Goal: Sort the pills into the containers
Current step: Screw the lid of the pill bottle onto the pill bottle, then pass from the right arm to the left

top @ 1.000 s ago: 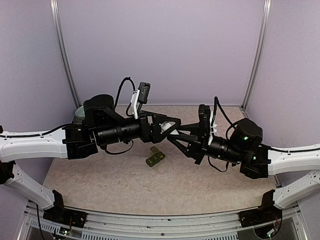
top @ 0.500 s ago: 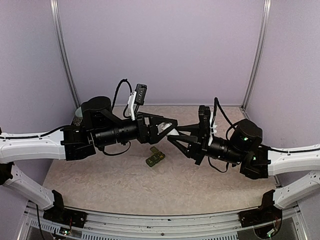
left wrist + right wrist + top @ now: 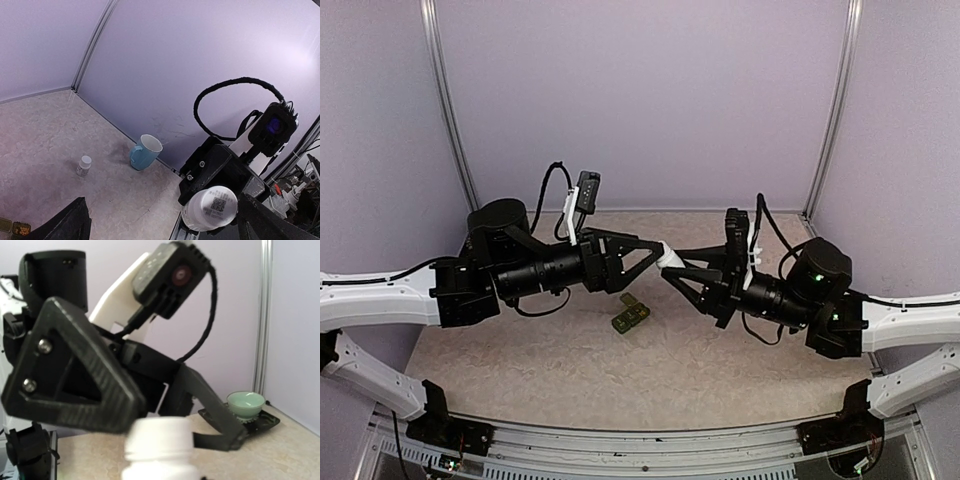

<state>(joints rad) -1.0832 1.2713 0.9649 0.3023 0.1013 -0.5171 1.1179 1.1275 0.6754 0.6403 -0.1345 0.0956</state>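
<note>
The dark green containers strip point(image 3: 631, 315) lies on the table under the two grippers; one end with yellow pills shows in the left wrist view point(image 3: 13, 228). My right gripper point(image 3: 672, 266) is shut on a white pill bottle point(image 3: 669, 260) held in the air, cap towards the left arm. The bottle also shows in the left wrist view point(image 3: 209, 208) and, blurred, in the right wrist view point(image 3: 160, 450), where the right fingers are hidden. My left gripper point(image 3: 645, 263) is open and empty, its fingers point(image 3: 67, 225) spread wide just short of the cap.
A pale blue mug point(image 3: 145, 151) stands by the right wall. A small white pill bottle point(image 3: 84, 165) stands on the table near it. A pale green bowl point(image 3: 245, 405) sits on a dark tray point(image 3: 267, 424) at the table's far left corner.
My left gripper has drawn back to the left. The right gripper keeps hold of the bottle and has shifted slightly right.
</note>
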